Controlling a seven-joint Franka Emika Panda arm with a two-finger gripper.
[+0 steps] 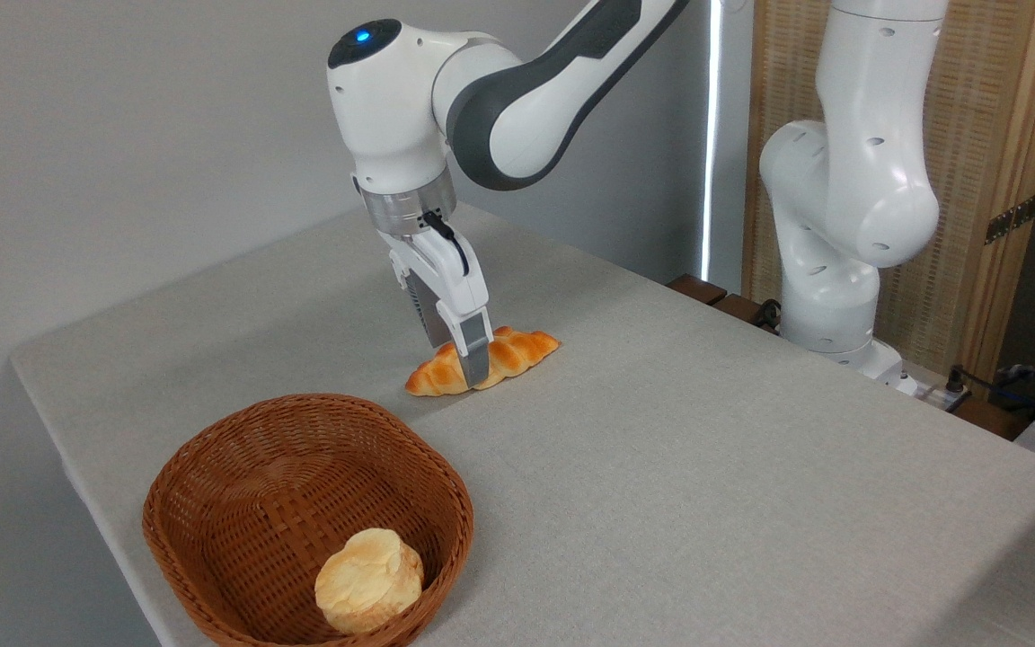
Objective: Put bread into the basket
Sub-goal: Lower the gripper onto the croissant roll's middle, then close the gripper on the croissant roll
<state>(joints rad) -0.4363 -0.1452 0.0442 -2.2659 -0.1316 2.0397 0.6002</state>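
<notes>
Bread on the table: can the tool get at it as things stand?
Probably yes. The tool is already down at the bread, one finger across its front; only the basket stands near it.

- bread point(517, 352): glossy golden-orange, braided ridges
- basket point(212, 467): reddish-brown woven wicker
- bun point(369, 580): pale, flaky
- table point(706, 467): light grey
- arm point(517, 99): white, dark grey

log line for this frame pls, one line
stage: grasping | gripper: down at mid-loaf, grip unclear | bread: on table, outside basket | basket: holds pale bun
</notes>
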